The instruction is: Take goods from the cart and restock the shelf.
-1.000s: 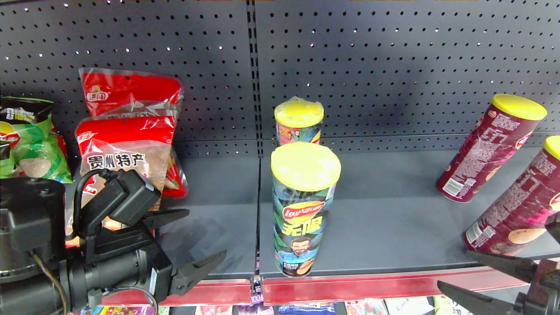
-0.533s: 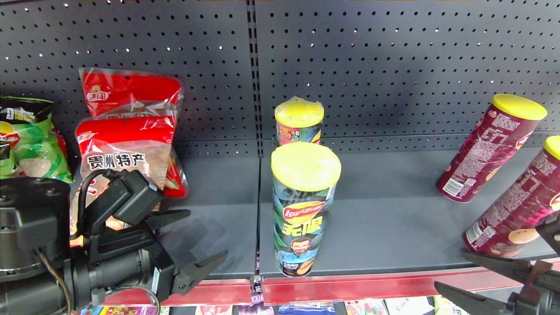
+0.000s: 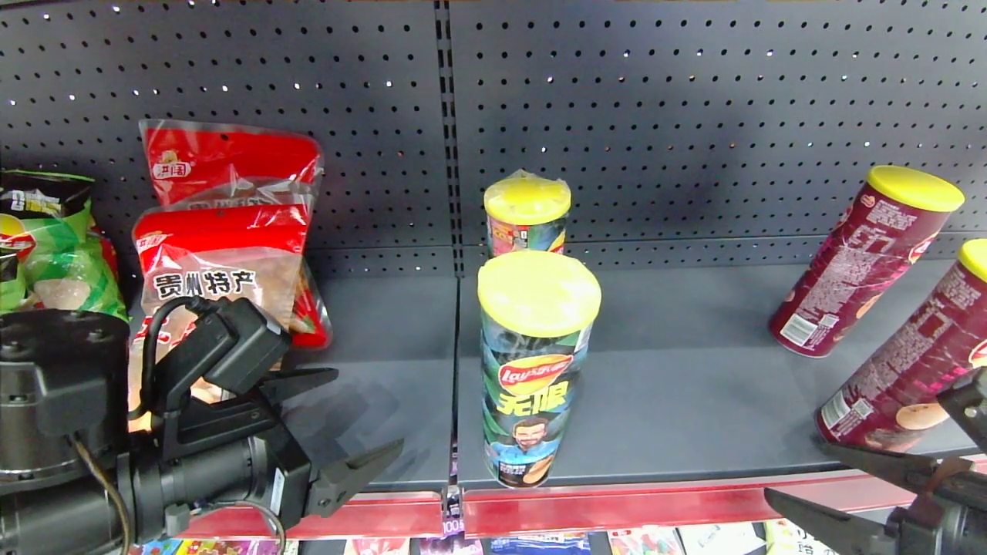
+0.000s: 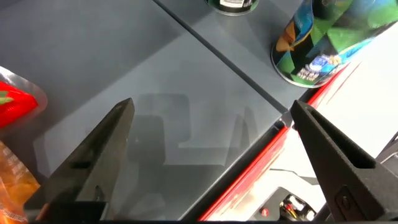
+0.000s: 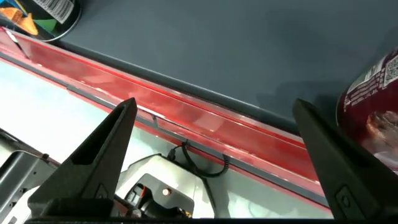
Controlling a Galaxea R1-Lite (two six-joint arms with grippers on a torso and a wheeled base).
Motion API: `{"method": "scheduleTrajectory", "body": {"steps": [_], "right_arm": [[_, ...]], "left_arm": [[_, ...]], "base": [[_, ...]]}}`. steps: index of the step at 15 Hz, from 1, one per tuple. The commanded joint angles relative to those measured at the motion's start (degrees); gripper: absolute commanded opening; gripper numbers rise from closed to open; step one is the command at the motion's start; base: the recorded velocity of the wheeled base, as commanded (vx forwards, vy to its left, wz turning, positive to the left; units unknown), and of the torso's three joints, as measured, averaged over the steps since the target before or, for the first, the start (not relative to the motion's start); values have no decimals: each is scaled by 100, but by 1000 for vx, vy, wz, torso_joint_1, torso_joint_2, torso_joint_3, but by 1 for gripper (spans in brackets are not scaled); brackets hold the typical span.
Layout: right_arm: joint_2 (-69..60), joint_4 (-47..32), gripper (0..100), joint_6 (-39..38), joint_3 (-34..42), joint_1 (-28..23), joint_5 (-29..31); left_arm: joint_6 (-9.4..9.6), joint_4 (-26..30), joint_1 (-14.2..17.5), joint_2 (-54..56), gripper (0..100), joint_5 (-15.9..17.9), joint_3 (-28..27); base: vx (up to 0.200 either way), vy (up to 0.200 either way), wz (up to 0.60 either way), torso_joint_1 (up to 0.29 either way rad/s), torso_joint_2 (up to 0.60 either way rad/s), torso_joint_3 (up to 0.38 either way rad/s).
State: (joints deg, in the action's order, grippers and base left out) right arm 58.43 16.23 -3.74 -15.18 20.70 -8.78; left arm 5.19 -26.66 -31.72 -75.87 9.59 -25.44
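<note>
The left arm lies low and level along the left end of the shelf [image 3: 678,385], its left gripper [image 3: 368,410] spread wide and empty above the bare board just in front of the red snack bags [image 3: 224,254]. Its tips point toward the green chip can [image 3: 532,385], which stands upright at the shelf's front edge, apart from them. The right gripper [image 3: 794,470] sits low at the red price rail [image 3: 617,505], also splayed and holding nothing. Its upper finger is just beneath the nearer maroon can [image 3: 910,362].
</note>
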Motion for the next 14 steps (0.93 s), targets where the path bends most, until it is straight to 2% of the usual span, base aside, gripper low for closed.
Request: {"method": "scheduleTrajectory", "body": {"steps": [1, 4, 14], "right_arm": [[116, 91, 100, 5, -20, -92, -1], [353, 416, 100, 14, -12, -215, 16], [441, 425, 100, 5, 15, -215, 201]], "left_arm": [[-1, -6, -1, -24, 100, -1, -22], [-1, -6, -1, -33, 100, -1, -40], [-1, -6, 26, -50, 100, 7, -40]], "base": [[0, 0, 0, 0, 0, 0], [0, 0, 0, 0, 0, 0], [0, 0, 0, 0, 0, 0]]}}
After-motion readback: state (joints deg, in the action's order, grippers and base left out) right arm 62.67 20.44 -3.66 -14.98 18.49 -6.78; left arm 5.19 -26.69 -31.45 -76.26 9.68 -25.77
